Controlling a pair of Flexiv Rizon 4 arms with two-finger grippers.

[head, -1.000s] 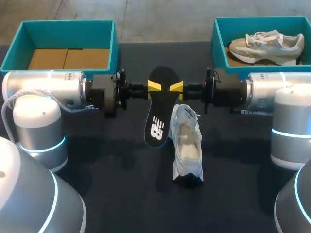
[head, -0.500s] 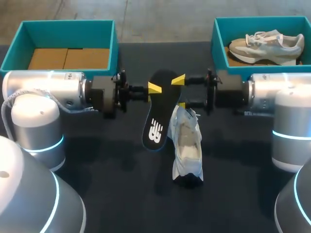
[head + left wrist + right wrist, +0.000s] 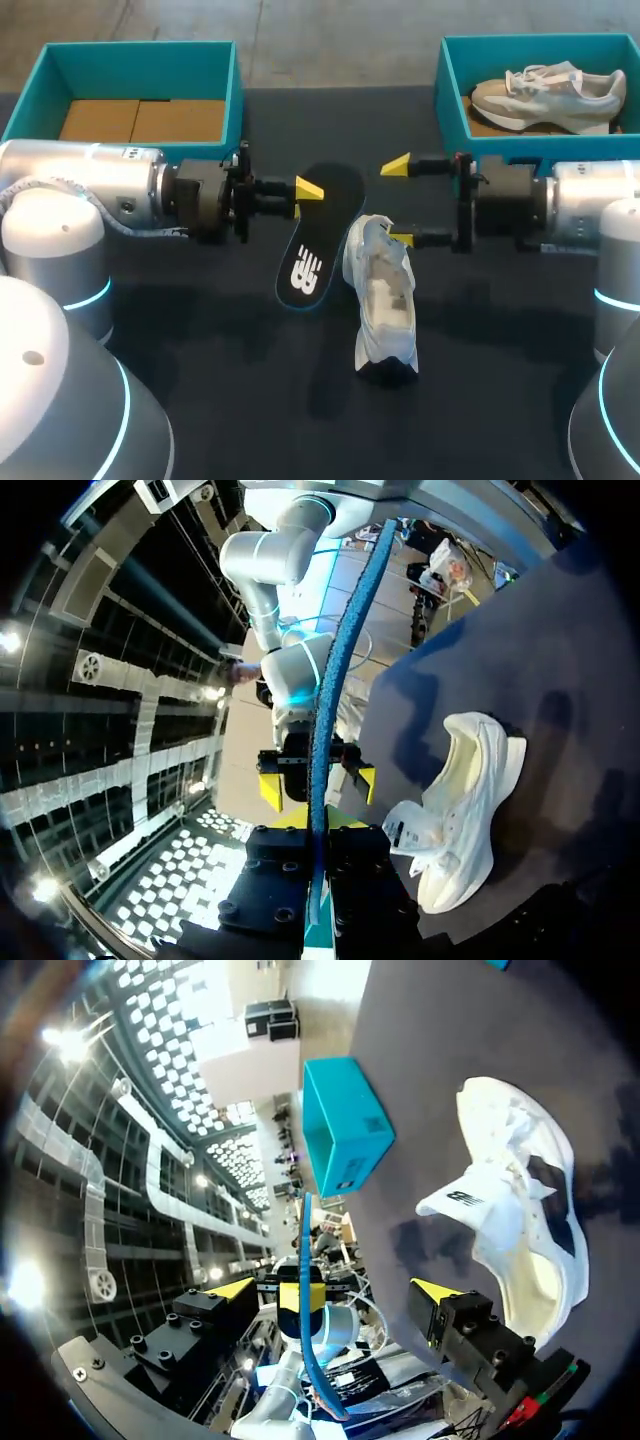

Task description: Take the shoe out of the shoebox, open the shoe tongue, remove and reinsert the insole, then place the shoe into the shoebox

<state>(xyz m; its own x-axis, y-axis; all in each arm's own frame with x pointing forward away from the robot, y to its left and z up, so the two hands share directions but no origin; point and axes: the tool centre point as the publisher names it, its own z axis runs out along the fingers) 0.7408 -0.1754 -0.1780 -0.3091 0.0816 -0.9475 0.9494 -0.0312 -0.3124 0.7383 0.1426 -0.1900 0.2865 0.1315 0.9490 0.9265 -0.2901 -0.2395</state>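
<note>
Resting shoe (image 3: 385, 300): white, on the table.
Insole (image 3: 318, 235): just left of the shoe, slanting.
Left gripper (image 3: 310, 188): beyond the shoe's left, clamped on the insole.
Right gripper (image 3: 398, 202): beyond its right, fingers spread wide.
Left shoebox (image 3: 238, 95), right shoebox (image 3: 440, 95): farthest beyond the shoe.

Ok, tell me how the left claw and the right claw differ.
The left claw is shut on the black insole; the right claw is open and empty. The right claw has one finger beside the white shoe; the left claw is farther from it. Both have yellow tips.
</note>
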